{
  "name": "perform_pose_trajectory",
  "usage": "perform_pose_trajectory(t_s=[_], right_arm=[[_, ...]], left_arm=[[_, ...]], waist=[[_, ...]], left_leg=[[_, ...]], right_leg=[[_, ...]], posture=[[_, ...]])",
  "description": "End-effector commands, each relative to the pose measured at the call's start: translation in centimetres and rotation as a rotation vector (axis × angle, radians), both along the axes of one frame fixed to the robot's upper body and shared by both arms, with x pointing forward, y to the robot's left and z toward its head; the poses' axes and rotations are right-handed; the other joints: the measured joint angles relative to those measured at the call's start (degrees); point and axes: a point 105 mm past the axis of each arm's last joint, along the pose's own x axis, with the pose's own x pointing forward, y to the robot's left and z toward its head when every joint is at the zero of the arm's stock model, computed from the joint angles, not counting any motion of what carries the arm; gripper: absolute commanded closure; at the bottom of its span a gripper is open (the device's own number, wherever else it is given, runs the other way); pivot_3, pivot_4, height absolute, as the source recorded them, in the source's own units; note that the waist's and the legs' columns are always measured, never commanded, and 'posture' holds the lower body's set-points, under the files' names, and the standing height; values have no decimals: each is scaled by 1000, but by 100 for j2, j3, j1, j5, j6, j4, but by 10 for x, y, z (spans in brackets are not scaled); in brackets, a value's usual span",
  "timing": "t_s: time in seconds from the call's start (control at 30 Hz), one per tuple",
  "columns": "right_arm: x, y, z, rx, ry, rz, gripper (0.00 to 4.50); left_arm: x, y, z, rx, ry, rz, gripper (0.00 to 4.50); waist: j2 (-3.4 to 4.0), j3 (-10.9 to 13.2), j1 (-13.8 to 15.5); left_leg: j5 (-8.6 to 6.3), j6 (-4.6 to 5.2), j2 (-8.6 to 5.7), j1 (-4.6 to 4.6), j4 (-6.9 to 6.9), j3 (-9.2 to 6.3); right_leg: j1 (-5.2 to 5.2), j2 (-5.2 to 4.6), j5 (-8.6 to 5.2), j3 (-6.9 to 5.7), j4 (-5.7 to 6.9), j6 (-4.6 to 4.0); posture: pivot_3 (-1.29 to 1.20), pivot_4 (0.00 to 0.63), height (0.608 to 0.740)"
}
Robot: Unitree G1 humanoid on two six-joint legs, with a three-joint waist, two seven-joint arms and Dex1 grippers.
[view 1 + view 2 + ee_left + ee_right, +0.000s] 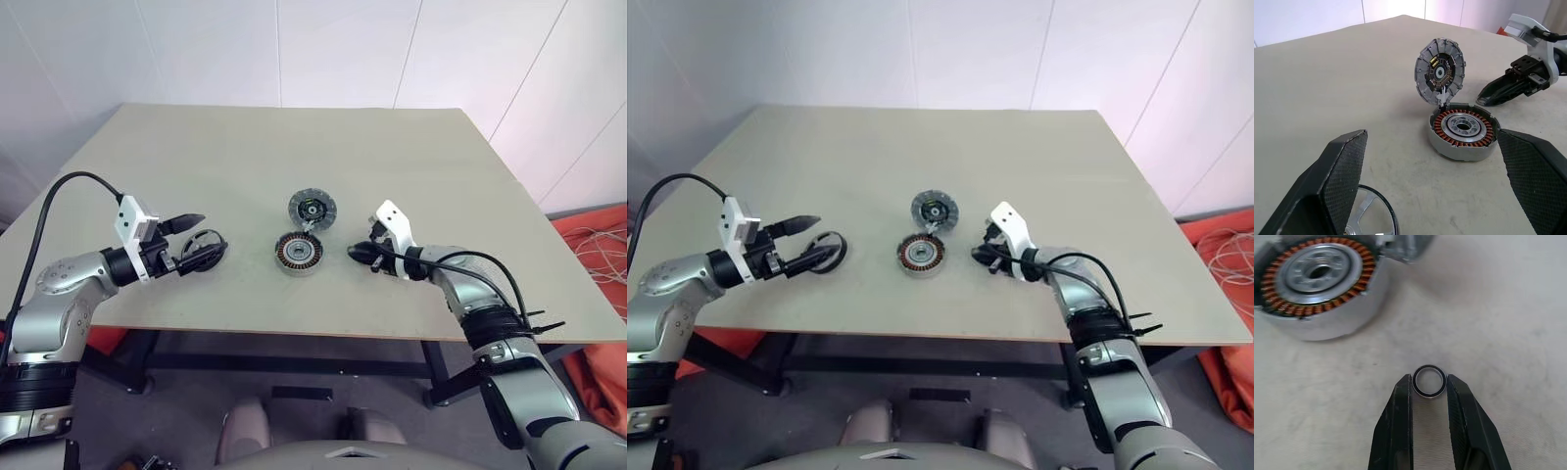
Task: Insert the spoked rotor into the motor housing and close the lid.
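Resting surface: a pale table (245, 147) carried all the parts, with white wall panels behind it.
Motor housing: the motor housing (299, 253) sat flat near the middle of the table, its ring of copper-brown windings and silver centre hub facing up and uncovered.
Lid: the lid (313, 208) stood at 12 o'clock of the housing, tilted up and open; in the left wrist view (1440, 71) it rose from the housing's far rim on a small white hinge-like piece, its ribbed dark ring and small centre facing the camera.
Spoked rotor: the spoked rotor (203, 247) lay on the table at 9 o'clock of the housing, well apart from it; the left wrist view (1371, 215) showed its dark rim and silver spokes just beside one finger.
Left gripper: the left gripper (197, 241) hung at the rotor with its fingers (1334, 186) spread wide and released, one above the rotor and one at its rim; I could not tell whether either touched it.
Right gripper: the right gripper (360, 254) sat low over the table at 3 o'clock of the housing, pointing toward it but apart from it.
Small ring: a small dark-rimmed ring (1429, 380) sat between the right fingers (1400, 426), which were clenched on its two sides, grasping it just above or on the table.
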Motion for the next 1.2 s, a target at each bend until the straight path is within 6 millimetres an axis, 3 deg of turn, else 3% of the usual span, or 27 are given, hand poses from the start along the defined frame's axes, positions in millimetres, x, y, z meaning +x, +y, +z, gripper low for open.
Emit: perform_pose_trajectory(t_s=[0.03, 0.23, 0.47, 0.7, 1.2], right_arm=[[-11, 12, 41, 44, -52, 126, 3851], [-31, 43, 73, 67, -55, 262, 3851], [-26, 84, 76, 52, -53, 280, 3851], [-16, 94, 58, 17, -38, 244, 3851], [-2, 103, 46, 51, -26, 146, 3851]], left_arm=[[0, 3, 13, 0, -45, 1, 0], [0, 7, 13, -1, -39, 9, 0], [-7, 8, 6, -10, -13, 4, 0], [-13, 9, 2, -18, -1, 15, 0], [-9, 4, 5, -22, -9, 5, 0]], waist=[[0, 0, 6], [0, 0, 4], [-1, 0, -10], [-2, 0, 11], [-2, 0, -14]], left_leg=[[0, 0, 0, 1, -1, 0], [0, -1, 2, 6, -7, -2], [5, -8, 2, 6, -9, -4], [4, -7, -2, -3, -12, -5], [6, -10, 0, 1, -16, -5]], right_leg=[[1, 0, 0, 0, -1, 0], [1, 1, 0, 1, -4, 1], [-5, 1, -1, 1, 0, 1], [-8, -1, -1, 2, -5, 1], [-10, 1, -1, 3, -4, 1]], posture=[[0, 0, 740], [0, 0, 740], [0, 0, 740], [0, 0, 740], [0, 0, 740]])
